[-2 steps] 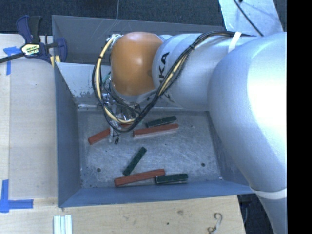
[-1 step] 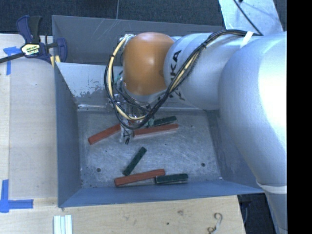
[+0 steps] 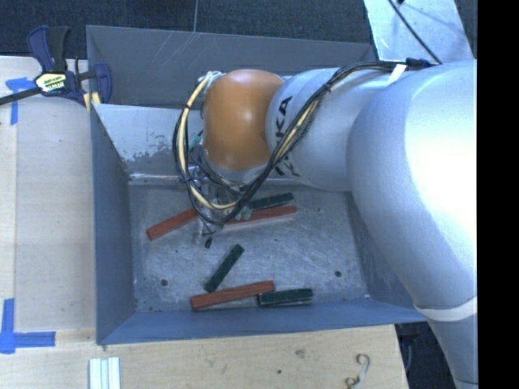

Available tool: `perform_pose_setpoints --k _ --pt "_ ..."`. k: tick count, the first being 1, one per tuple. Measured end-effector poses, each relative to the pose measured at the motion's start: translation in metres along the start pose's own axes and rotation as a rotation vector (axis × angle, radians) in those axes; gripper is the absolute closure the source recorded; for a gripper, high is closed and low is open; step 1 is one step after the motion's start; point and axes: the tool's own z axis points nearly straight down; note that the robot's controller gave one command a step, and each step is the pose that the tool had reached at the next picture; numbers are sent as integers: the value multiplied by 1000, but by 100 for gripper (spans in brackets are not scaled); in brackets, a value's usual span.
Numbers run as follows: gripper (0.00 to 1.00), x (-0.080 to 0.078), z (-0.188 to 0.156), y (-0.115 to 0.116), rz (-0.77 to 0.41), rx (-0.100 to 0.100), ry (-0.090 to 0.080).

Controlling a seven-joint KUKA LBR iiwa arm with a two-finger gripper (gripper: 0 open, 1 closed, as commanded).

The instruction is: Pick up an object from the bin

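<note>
The gripper (image 3: 211, 222) sits low near the back of the grey bin (image 3: 113, 241), buried under the orange wrist cover (image 3: 235, 120) and cables, so whether it is parted or closed cannot be made out. A reddish-brown stick (image 3: 169, 226) and a longer reddish stick (image 3: 268, 215) run beneath it, their inner ends hidden. A dark green stick (image 3: 225, 267) lies just in front.

This looks like a robotics lab. Below my jaws sits 1 grey metal bin (image 3: 113, 217); behind them stretches my cabled arm (image 3: 389, 152).

Three red sticks (image 3: 233, 295), three green sticks (image 3: 224, 267)
</note>
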Motion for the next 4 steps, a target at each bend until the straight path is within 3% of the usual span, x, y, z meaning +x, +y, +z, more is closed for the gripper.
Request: perform_pose_setpoints --k 1,2,4 --pt "0 -1 -1 -1 1 -1 -2" --pt "100 -2 -2 -1 3 -1 -6" --pt "100 -6 -118 -1 7 0 -8"
